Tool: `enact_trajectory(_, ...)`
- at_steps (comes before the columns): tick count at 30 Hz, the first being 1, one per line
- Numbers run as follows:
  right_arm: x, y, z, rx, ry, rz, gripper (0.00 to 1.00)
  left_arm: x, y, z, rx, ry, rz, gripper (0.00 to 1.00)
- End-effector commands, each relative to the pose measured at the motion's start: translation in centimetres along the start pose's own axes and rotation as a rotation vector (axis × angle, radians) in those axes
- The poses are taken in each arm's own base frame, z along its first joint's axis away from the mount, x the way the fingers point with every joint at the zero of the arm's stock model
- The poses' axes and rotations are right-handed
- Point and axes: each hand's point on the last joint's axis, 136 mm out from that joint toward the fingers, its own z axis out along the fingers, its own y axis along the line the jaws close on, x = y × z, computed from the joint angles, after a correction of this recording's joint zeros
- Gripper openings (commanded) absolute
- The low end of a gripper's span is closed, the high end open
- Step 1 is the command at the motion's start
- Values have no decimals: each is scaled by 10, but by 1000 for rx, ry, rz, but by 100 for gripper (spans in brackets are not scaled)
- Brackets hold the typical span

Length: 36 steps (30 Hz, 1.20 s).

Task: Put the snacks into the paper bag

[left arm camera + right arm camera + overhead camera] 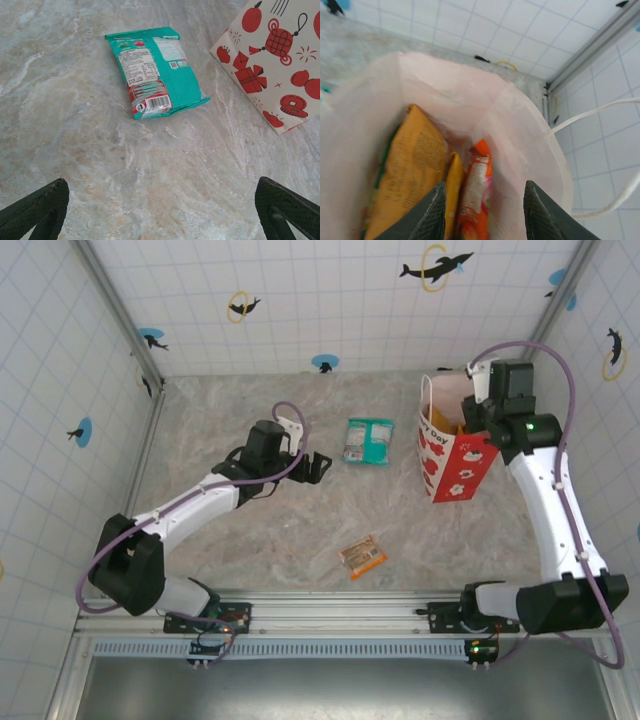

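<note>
Tabletop (pixel 250 540): marbled beige-grey stone pattern, centre of frame. White tiled walls (pixel 330 300) on three sides, thin blue grid lines. Black dolphin through yellow ring (pixel 436 266) at upper right, smaller dolphin decal (pixel 241 308) upper left. Aluminium rail (pixel 340 608) along the bottom.

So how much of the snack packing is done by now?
Mostly done, it seems. Several snacks lie inside the paper bag, among them a large orange packet and a slim orange-red packet. The right gripper hangs over the bag's mouth, jaws apart, holding nothing. Left to do: the teal packet and the small wrapped bar lie on the table. The open left gripper faces the teal one.
</note>
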Motion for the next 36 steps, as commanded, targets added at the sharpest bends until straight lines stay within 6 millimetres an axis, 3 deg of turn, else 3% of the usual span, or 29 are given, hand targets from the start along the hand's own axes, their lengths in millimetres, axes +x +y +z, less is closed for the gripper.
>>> enact_trajectory(1,-13,18,-31,-107,-127,98,43,-5,-5,3,26,6,-21,98)
enact_trajectory(10,23,88,-64,-401,-220,259,42,0,-6,11,47,27,-87,97)
enact_trajectory(16,57,124,-72,-532,-236,373,41,5,-4,17,43,40,-122,95)
enact_trajectory(21,79,144,-73,-594,-217,419,41,16,2,27,30,76,-142,93)
enact_trajectory(23,89,149,-72,-603,-204,436,41,5,0,31,34,63,-138,91)
enact_trajectory(36,149,188,-49,-666,-132,522,40,-10,17,78,-2,79,-188,78)
